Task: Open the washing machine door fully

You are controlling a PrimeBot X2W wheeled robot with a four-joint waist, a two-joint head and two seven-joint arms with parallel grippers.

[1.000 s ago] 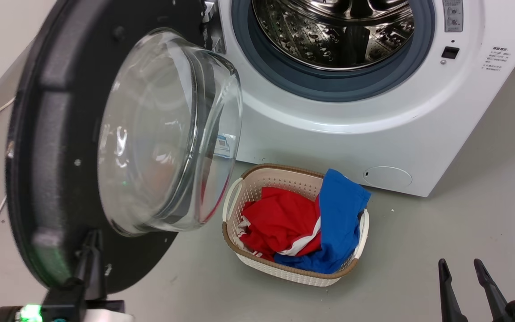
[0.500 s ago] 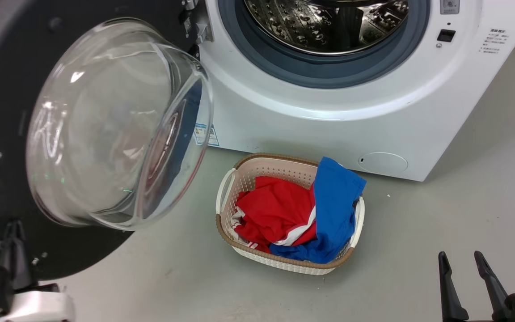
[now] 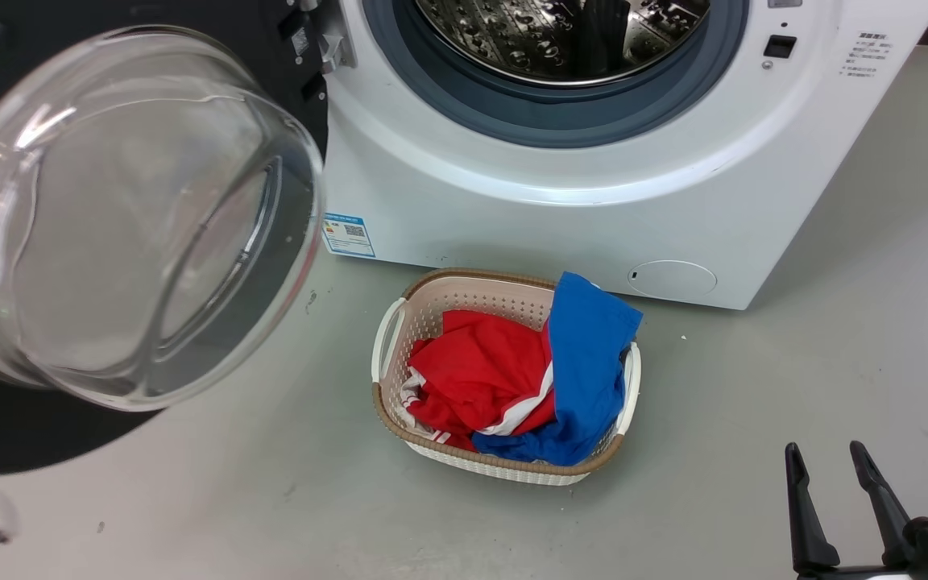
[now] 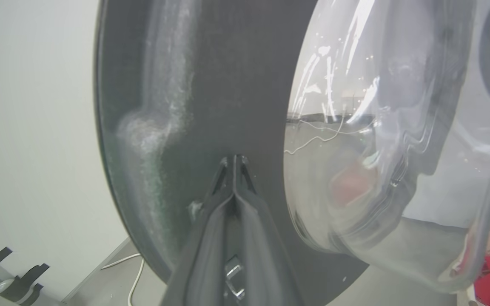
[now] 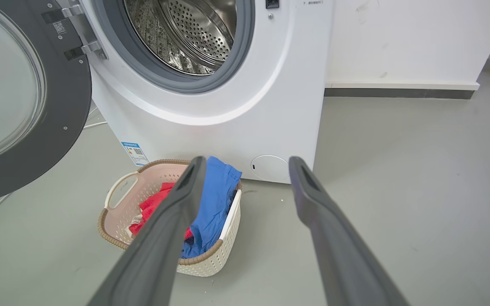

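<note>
Left wrist view: left gripper (image 4: 233,160) fingers together, tips on the inner face of the round glossy black, glass-bowled washing machine door (image 4: 228,85). Door hangs wide, left of the white boxy washing machine (image 3: 512,217); left arm nearer, so push on leftward. Idle right gripper (image 3: 824,448) has fingers apart, well clear.

The washing machine (image 3: 512,217) bears a blue label (image 3: 349,234) and small black print (image 3: 863,54), both too tiny to read.

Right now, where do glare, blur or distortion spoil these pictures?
Left wrist view: the glass of the washing machine door carries white glare streaks and smears what lies behind. Head view: that glass warps the floor seen through it. Right wrist view: sharp, but the right gripper looks soft.
</note>
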